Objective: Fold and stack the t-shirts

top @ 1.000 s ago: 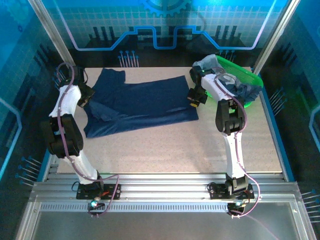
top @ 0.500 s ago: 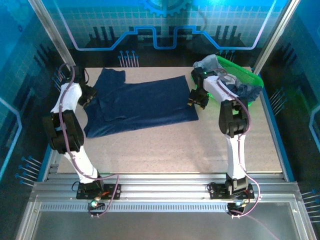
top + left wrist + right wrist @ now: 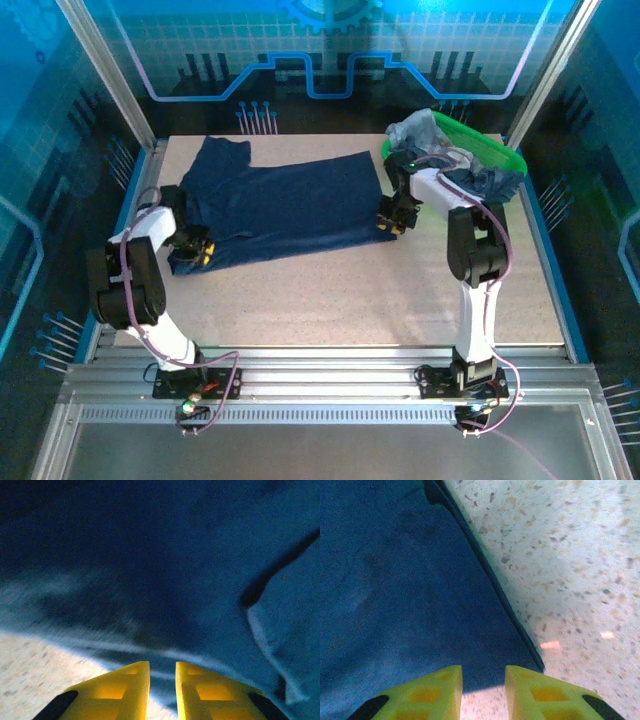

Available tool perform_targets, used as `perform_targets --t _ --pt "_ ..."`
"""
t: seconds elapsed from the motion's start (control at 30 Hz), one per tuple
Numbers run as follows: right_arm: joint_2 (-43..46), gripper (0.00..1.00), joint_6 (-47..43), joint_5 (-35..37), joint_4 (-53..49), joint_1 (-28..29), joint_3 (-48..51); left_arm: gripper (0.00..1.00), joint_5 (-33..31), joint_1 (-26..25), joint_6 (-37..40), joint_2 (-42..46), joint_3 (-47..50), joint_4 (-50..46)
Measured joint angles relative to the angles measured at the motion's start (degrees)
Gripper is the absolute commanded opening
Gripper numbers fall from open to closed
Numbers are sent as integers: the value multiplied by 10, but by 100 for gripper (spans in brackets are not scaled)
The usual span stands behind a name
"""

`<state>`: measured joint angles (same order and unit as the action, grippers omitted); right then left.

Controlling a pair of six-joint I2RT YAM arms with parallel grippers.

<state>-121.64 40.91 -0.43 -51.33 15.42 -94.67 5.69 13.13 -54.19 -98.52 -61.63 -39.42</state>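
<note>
A dark navy t-shirt (image 3: 290, 205) lies spread flat on the speckled table (image 3: 340, 300). My left gripper (image 3: 198, 252) sits low at the shirt's near left corner. In the left wrist view its yellow fingers (image 3: 127, 687) stand a narrow gap apart, open (image 3: 162, 672), with the t-shirt's (image 3: 165, 570) hem just at the tips. My right gripper (image 3: 388, 222) is at the near right corner. There the t-shirt's (image 3: 410, 580) edge reaches into the gap of the open right gripper (image 3: 483, 680), and bare table shows between the fingers.
A bright green basket (image 3: 490, 148) stands at the back right, holding more crumpled t-shirts (image 3: 472, 182), with a pale one (image 3: 413, 128) draped over its left rim. Bare table (image 3: 570, 555) lies to the right of the spread shirt and in front of it.
My left gripper came down from above the shirt's left edge to its near left corner. The right gripper slid a little nearer along the right edge. The flap at the left now lies flatter.
</note>
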Motion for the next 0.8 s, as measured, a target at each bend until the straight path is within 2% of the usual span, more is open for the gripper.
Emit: perform_targets --t 0.13,0.33,0.53,0.8 --pt "-49 27 -1 4 -5 11 -38 17 -14 -3 -1 -37 -26 21" --pt "-51 28 7 17 -33 18 -42 16 -43 -9 -1 -60 -26 23" --pt "22 30 38 17 -43 18 80 16 -71 -37 -2 -11 35 26" --pt "125 35 94 6 -65 27 242 19 -81 -57 -10 80 133 -17"
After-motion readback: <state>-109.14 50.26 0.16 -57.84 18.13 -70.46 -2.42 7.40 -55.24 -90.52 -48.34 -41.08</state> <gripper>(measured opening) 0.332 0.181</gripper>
